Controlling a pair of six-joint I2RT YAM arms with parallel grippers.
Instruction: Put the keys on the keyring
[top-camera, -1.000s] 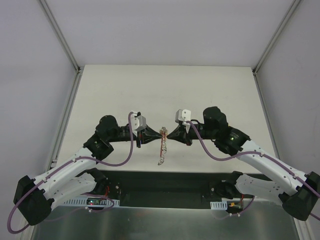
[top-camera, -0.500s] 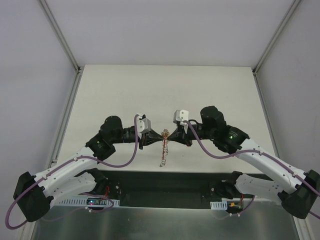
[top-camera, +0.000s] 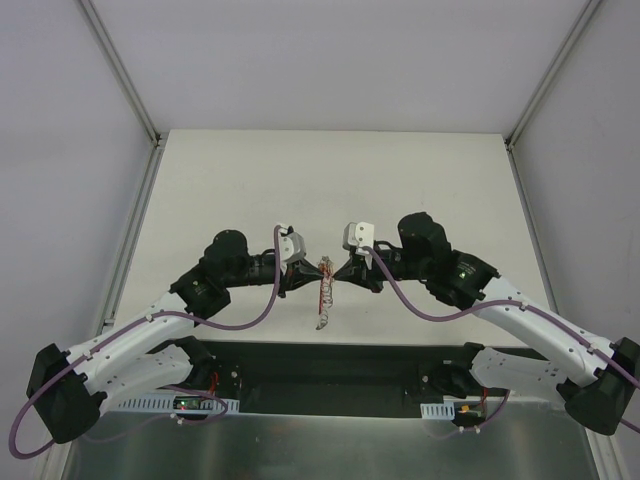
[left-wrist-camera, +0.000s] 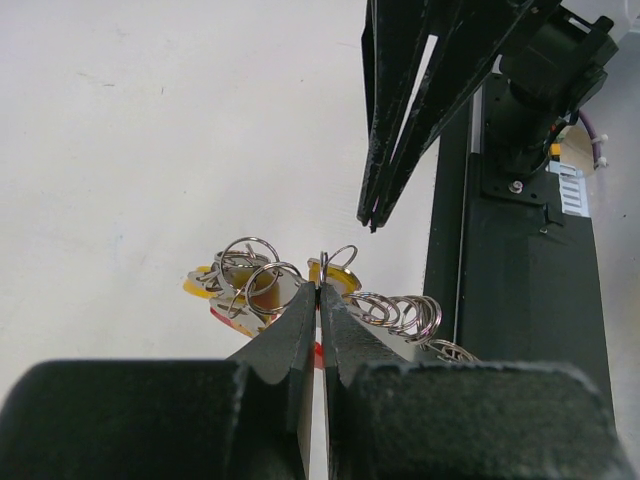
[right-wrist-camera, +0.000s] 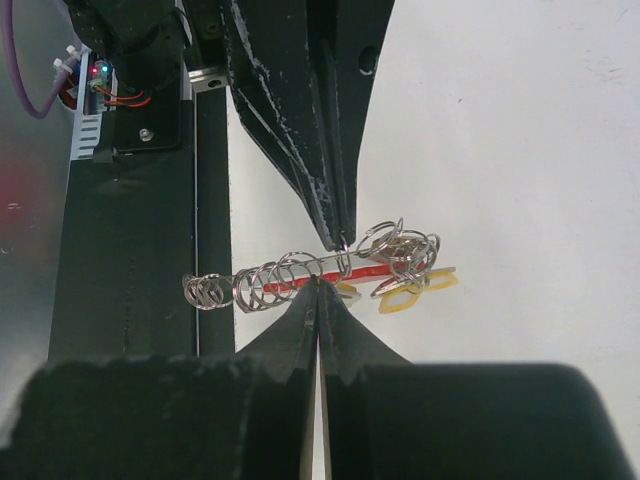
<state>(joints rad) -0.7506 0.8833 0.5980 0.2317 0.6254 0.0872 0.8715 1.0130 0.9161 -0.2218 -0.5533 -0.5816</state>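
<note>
My left pincer (left-wrist-camera: 320, 292) is clamped tight on one thin wire loop of the keyring (left-wrist-camera: 400, 312), right at my tips. My right pincer (right-wrist-camera: 318, 290) is closed too, its tips against the keyring's row of silver loops; whether it pinches them I cannot tell. The keys (right-wrist-camera: 405, 298), yellow-headed, bunch at 3 o'clock of the right tips, and the loops trail off to 9 o'clock. From above, the bunch sits between both pincers over the desk (top-camera: 330, 180), near its 6 o'clock edge.

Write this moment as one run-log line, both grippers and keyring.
left gripper: shut on keyring | right gripper: shut, tips at keyring | keys: against keyring
</note>
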